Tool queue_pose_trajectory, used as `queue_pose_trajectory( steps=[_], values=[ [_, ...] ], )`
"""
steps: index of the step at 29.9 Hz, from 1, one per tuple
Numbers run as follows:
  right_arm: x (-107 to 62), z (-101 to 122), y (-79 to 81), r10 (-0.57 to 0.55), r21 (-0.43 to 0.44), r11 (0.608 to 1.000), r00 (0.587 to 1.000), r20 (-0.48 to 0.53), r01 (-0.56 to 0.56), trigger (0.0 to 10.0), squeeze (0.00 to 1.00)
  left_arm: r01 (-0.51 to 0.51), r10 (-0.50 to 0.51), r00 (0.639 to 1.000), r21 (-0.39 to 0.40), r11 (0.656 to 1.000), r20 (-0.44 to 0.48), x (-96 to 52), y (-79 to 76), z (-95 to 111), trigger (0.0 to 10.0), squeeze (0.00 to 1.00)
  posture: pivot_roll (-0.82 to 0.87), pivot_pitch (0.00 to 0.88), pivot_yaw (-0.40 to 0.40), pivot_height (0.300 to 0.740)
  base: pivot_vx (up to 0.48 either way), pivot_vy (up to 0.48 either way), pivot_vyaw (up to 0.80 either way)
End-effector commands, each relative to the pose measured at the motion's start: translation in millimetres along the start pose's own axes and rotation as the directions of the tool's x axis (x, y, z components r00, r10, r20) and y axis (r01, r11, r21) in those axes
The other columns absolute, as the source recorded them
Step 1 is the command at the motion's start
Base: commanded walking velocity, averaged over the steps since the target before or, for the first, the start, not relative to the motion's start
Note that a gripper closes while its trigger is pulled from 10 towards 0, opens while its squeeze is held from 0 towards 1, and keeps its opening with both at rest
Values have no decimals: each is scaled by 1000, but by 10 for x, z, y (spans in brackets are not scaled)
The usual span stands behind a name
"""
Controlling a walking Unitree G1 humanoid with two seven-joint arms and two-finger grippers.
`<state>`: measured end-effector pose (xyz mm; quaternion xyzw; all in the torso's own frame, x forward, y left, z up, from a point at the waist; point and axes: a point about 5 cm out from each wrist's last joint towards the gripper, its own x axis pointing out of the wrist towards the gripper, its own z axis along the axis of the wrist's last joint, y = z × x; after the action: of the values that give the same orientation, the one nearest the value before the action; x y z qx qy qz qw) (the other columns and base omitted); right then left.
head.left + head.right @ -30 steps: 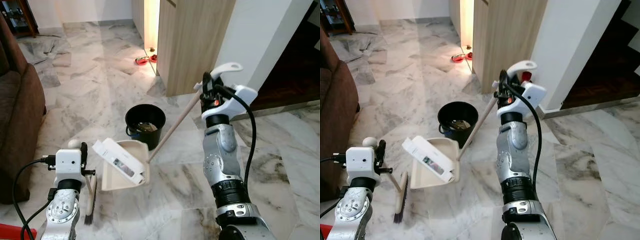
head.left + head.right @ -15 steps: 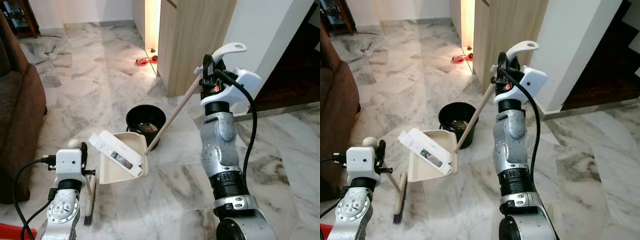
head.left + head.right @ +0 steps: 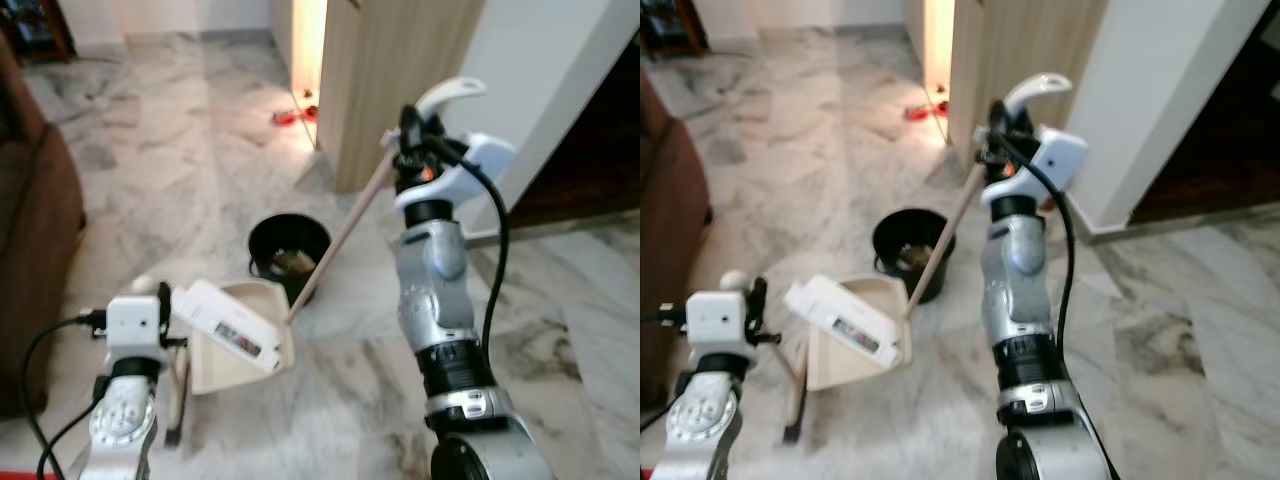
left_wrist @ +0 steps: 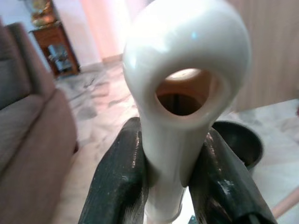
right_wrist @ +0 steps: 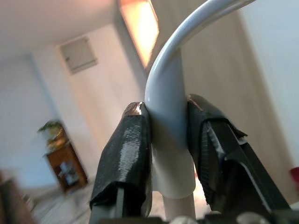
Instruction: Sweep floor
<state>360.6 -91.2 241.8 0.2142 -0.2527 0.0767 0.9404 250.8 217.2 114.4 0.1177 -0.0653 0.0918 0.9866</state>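
Observation:
My right gripper (image 3: pixel 408 135) is raised at chest height, shut on the white curved grip (image 5: pixel 173 93) atop a long wooden handle (image 3: pixel 340 240). That handle slants down to a cream dustpan (image 3: pixel 215 370), tilted just in front of a black bucket (image 3: pixel 258 235). A white box (image 3: pixel 228 327) lies in the pan. The bucket holds some rubbish. At the lower left, my left gripper (image 3: pixel 163 300) is shut on the white broom handle (image 4: pixel 180 93), which ends in a hole. The broom's brush head (image 3: pixel 177 425) rests on the marble floor.
A brown sofa (image 3: pixel 30 230) stands along the left. A wooden cabinet (image 3: pixel 400 70) and a white wall (image 3: pixel 540 80) rise behind the bucket, with red bowls (image 3: pixel 290 117) on the floor beyond. A dark doorway (image 3: pixel 610 150) opens at the right.
My right gripper rose and drew the dustpan with the box towards the bucket; the pan has since risen a little. The view has shifted and blurred. My left arm has moved too.

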Motion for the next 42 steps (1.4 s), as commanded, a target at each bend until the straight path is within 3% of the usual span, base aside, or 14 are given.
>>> queue_pose_trajectory(
  steps=[1,42],
  values=[
    [75,158,118,8,53,999,997,76,-12,10000,0,14,-14,998,4,1000,54,13,-48,104,10000,0,114,29,-56,740,360,0,0],
    [85,146,189,20,125,992,999,33,-24,10000,0,-16,15,998,11,1000,54,3,-34,111,10000,0,113,35,-78,740,360,0,0]
  ],
)
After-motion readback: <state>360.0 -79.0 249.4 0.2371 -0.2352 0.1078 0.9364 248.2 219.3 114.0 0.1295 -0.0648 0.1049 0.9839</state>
